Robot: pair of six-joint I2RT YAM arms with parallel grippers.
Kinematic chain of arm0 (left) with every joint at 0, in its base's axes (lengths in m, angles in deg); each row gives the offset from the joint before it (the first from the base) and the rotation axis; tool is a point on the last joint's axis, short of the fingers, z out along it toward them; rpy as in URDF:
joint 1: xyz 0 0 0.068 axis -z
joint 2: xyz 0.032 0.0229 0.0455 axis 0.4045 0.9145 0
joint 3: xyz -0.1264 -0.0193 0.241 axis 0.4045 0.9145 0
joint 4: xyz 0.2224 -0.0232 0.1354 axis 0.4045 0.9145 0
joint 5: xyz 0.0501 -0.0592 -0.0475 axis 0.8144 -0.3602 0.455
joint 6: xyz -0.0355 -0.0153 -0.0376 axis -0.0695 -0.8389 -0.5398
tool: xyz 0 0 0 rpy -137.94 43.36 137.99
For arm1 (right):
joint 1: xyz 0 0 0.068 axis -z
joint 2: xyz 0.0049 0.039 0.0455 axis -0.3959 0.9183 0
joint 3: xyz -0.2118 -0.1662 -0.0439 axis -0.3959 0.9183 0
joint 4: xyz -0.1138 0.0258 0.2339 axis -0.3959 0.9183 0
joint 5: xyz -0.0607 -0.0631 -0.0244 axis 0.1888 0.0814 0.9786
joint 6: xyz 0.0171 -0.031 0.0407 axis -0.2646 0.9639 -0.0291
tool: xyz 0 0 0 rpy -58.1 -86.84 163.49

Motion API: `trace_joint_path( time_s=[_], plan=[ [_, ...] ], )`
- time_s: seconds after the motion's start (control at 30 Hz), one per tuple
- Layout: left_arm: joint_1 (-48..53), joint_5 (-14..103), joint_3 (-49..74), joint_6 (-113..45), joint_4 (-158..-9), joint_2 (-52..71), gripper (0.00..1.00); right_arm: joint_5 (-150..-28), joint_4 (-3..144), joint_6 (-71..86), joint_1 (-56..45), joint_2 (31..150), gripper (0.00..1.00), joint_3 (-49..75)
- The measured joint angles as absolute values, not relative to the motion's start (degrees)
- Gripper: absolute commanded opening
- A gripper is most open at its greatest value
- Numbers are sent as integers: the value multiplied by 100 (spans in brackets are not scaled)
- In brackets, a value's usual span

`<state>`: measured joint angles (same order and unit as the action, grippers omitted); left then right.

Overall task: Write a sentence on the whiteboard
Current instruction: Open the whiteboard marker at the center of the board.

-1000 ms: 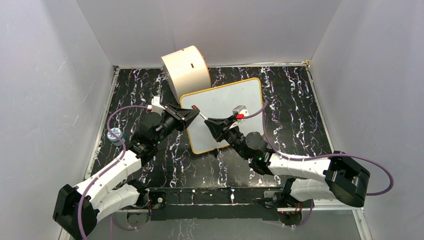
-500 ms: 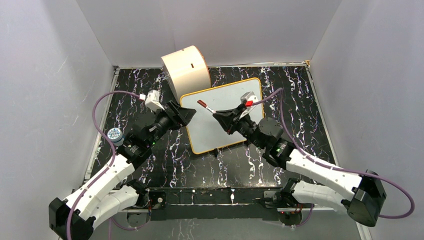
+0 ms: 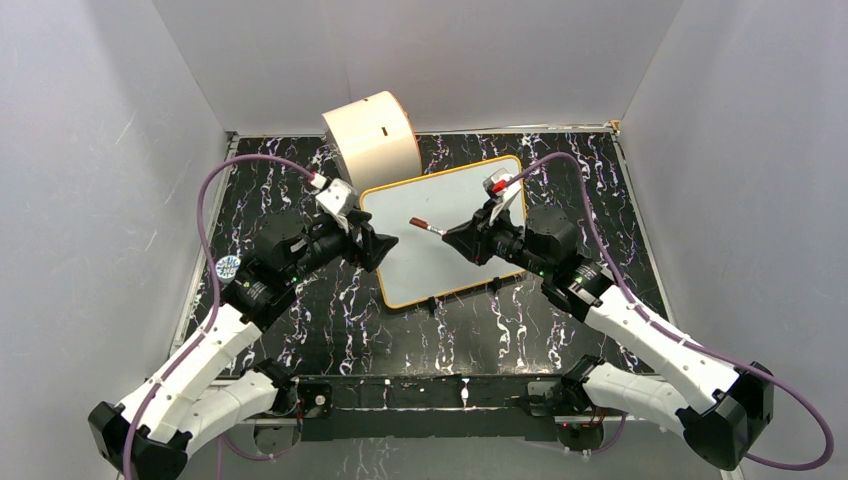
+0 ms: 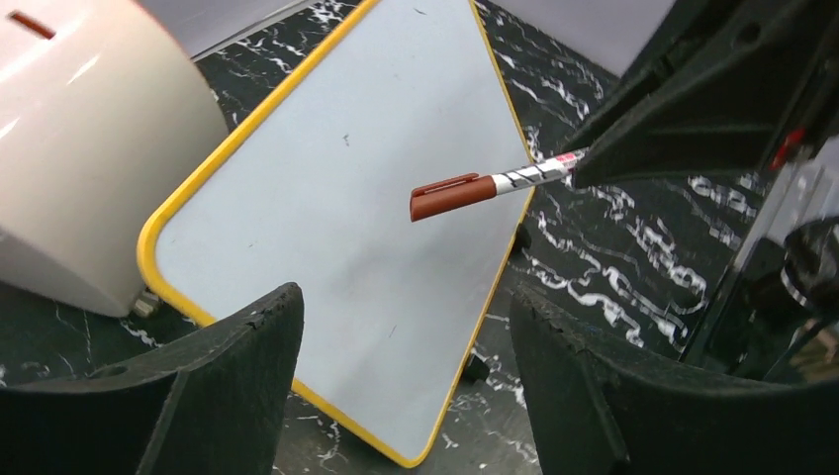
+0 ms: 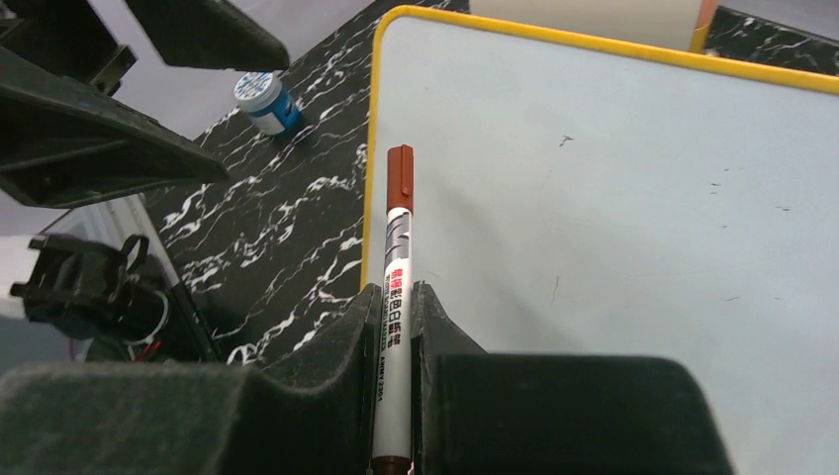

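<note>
Whiteboard [image 3: 425, 272] placement first: you have it lying on the black, white-veined worktop [image 3: 600, 200] between your two arms, turned at a slant. Its orange-yellow rim runs all the way round, and small black clips show on the near edge. Its far corner on the left arm's side sits right by the cream cylinder drum [image 3: 372, 140]; you cannot tell from these views whether the two touch. The board's white face carries a few faint dark specks. Your right hand [image 5: 396, 297] is pressed together on a marker [image 5: 398, 247], pinching its white printed barrel between both fingers. The marker's red-brown capped end sticks out ahead of the fingertips. From above, the marker hangs over the middle of the board, cap end aimed toward your left arm. In the left wrist view it appears raised off the surface rather than lying on it. Your left hand [image 4: 401, 317] is spread wide at the board's edge nearest the left arm, fingers well apart and gripping nothing. Through its gap you see the board's face, and higher up the marker's cap, which is apart from both fingers. A small blue bottle [image 3: 229, 267] with a pale lid stands on the worktop beside your left arm, well away from the board.
</note>
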<state>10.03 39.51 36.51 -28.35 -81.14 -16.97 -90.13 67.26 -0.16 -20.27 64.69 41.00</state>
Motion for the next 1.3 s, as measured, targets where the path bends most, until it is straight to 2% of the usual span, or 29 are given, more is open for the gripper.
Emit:
trace_joint_path(
  time_s=[0.23, 0.5, 0.63, 0.83, 1.3],
  plan=[
    [1003, 2900, 3632, -1626, -8035, -1459, 75, -9752, 7297, 312, -1900, 6448, 0, 3844],
    [1000, 1696, 3293, -1338, -8127, -576, 69, -10425, 7765, 1105, -1819, 6303, 0, 3761],
    [1000, 1084, 3206, -1359, -8129, -256, 62, -10761, 7821, 1433, -1793, 6266, 0, 3759],
    [963, 310, 3203, -1421, -8118, -82, 42, -11037, 7834, 1656, -1778, 6260, 0, 3759],
    [524, -1104, 3074, -1622, -8099, 412, 34, -11614, 7552, 1807, -1675, 6292, 0, 3761]
  ],
)
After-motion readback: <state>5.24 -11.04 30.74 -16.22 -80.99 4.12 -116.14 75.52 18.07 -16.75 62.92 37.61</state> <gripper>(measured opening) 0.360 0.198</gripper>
